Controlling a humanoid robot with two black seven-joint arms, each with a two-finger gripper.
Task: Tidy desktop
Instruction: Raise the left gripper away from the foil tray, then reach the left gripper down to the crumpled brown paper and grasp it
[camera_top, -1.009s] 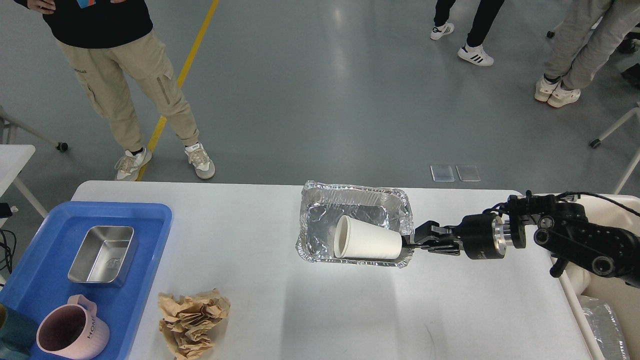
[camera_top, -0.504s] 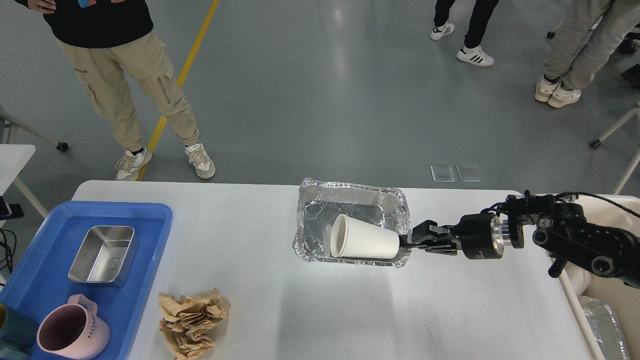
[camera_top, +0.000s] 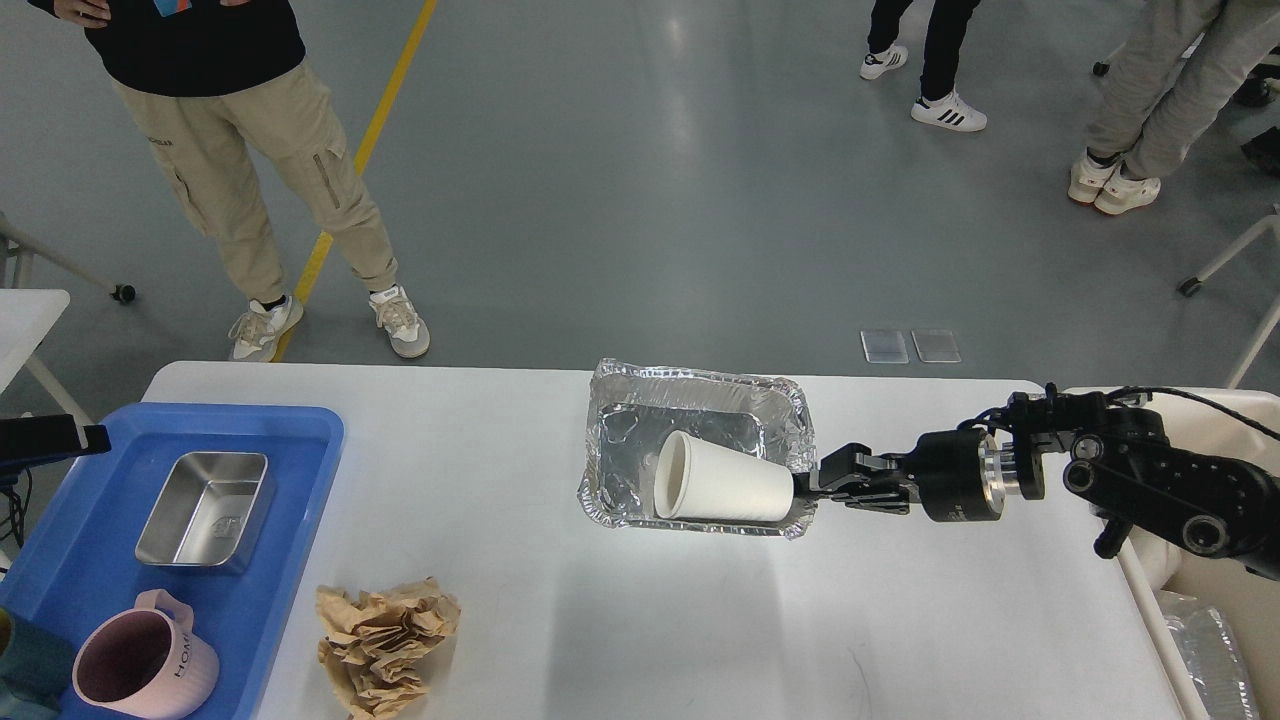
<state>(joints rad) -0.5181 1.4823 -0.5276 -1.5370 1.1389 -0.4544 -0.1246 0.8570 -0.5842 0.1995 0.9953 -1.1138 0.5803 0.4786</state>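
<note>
The white surface (camera_top: 520, 620) spreads below me, and above its middle my right gripper (camera_top: 812, 487) is clamped on the foil tray (camera_top: 700, 395) rim, paper cup (camera_top: 722, 490) lying inside, so next I must carry both binward, level.

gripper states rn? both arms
Right gripper: shut on the right rim of the foil tray, which has a paper cup lying in it.
Left gripper: open, just in view at the far left.

Desktop (camera_top: 520, 640): big white rect top w/ rounded corners, smooth, slightly glossy, flat, level.
</note>
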